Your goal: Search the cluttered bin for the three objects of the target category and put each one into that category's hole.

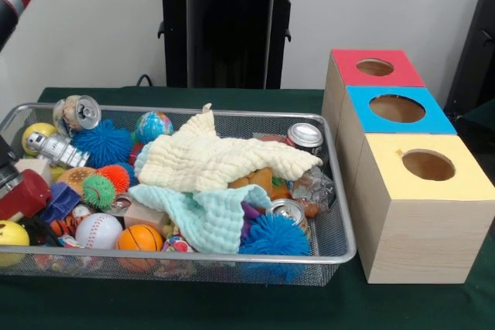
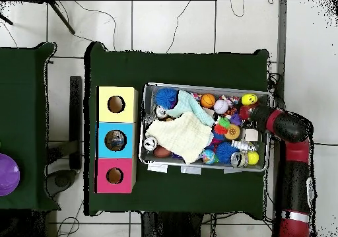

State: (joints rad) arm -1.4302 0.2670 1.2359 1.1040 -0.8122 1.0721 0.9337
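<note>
While cloths (image 1: 224, 161) cover middle, bin (image 1: 340, 222) holds balls, cans.

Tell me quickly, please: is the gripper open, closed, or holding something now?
Gripper: down in the bin among the toys; closed, but whether it holds something cannot be told.

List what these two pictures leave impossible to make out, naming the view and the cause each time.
- Gripper: front view, cut off by the left edge; overhead, too small. Whether it holds something cannot be told.
- Items under the cream cloth and mint cloth: covered in both views.
- Insides of the yellow box and red box: dark holes.
- Blue box: overhead shows something inside, too small to identify.
</note>
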